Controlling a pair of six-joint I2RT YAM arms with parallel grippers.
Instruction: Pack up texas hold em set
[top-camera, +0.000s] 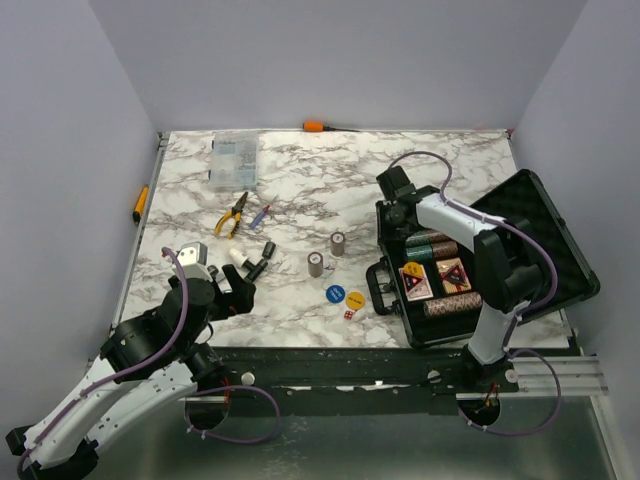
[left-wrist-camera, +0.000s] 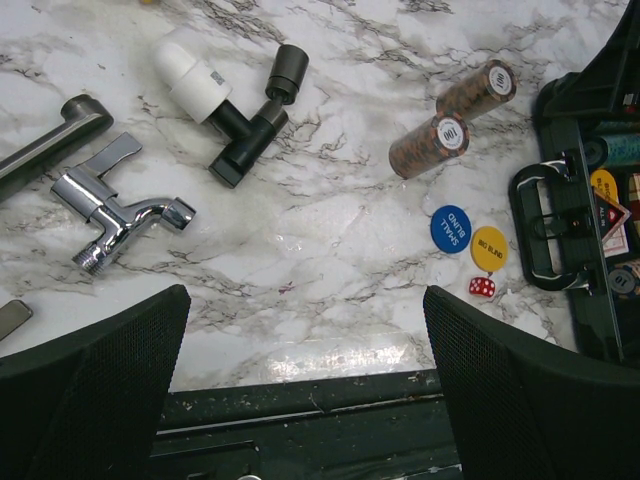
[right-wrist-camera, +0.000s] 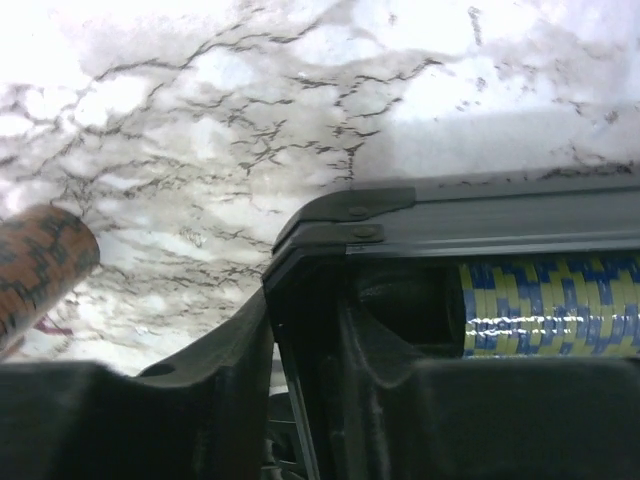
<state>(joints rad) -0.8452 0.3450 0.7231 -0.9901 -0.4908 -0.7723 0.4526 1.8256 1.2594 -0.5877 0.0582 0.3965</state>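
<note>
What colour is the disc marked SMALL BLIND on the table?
The small blind disc is blue with white lettering, clearest in the left wrist view.

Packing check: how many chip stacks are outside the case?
2: one brown chip stack mid-table, left of the case; a second stack just beyond. Others may be hidden.

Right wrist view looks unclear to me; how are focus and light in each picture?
Right wrist view: table washed out at top, brown chip stack at left blurred, case rim sharper. Left wrist view: sharp, pale glare on the table near its front edge. Top view: even light, faint shadows.
</note>
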